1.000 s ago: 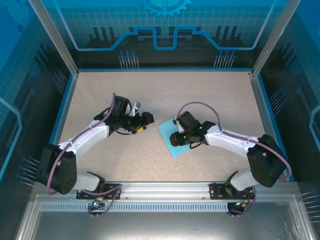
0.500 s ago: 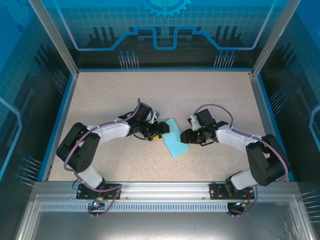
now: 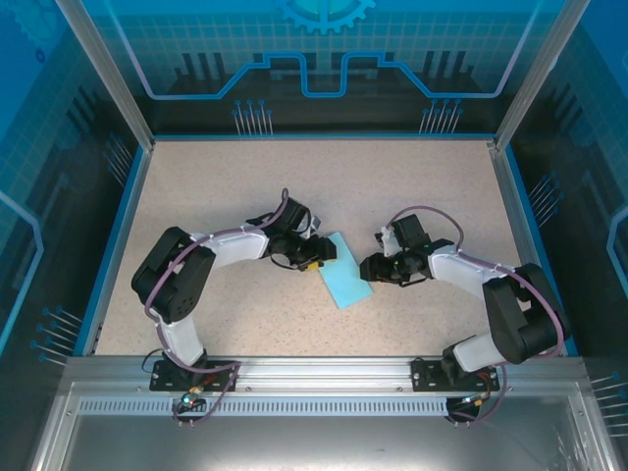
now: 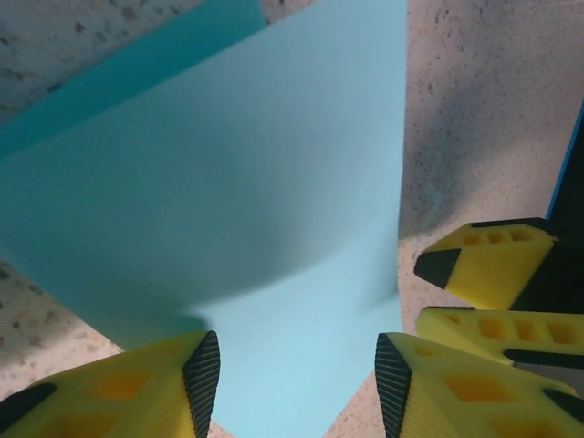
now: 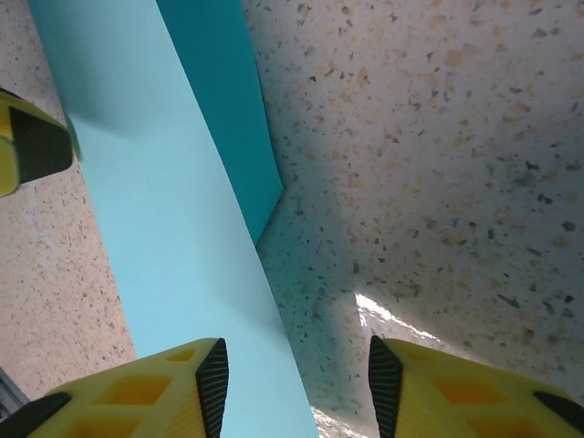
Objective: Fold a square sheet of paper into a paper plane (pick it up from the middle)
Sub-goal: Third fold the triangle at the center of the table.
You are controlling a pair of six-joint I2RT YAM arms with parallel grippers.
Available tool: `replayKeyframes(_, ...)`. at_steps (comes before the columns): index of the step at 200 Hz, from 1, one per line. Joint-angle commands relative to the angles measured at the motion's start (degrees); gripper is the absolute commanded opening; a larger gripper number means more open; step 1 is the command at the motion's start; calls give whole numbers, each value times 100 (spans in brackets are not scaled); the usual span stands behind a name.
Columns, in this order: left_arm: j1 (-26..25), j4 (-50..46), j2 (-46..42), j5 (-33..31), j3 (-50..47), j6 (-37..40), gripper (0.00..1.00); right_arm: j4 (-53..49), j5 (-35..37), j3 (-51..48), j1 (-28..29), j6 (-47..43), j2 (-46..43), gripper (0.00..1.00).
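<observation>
Three risks from here. First: the left gripper (image 4: 297, 383) straddles one edge of the thin light-blue sheet of paper (image 3: 343, 280). If its jaws close while low on the speckled beige tabletop (image 3: 226, 186), my guess is the paper buckles between the pads instead of pinching flat, leaving a stray crease. Second: the right gripper (image 5: 294, 379) sits at the opposite long edge. A sideways push from either arm could slide the paper and skew the fold line. Third, lesser: the two grippers are near each other across a narrow strip. The left wrist view has the right gripper's yellow fingertips just beside the paper edge, so a finger bump is possible.

Left gripper: jaws part-way apart, not clamped. The paper spans the gap between its black pads (image 4: 203, 379); contact with the pads can't be told.

Right gripper: jaws about half apart, gripping nothing. One finger is over the paper's edge, the other over bare table, with the paper edge running between them.

Paper position: mid-table, between the two grippers. It looks already folded over, narrower than square from above, with an upper layer lifted off a darker lower one. No dart shape yet.
</observation>
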Motion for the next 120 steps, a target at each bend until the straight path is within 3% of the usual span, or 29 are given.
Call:
replayKeyframes(1, -21, -474, 82, -219, 184, 357, 50, 125, -527, -51, -95, -65, 147, 48)
replayKeyframes(73, -24, -856, 327, -434, 387, 659, 44, 110, -975, -75, -95, -87, 347, 47)
replayKeyframes(120, -26, -953, 503, -461, 485, 771, 43, -96, -1032, -158, -95, -34, 122, 38)
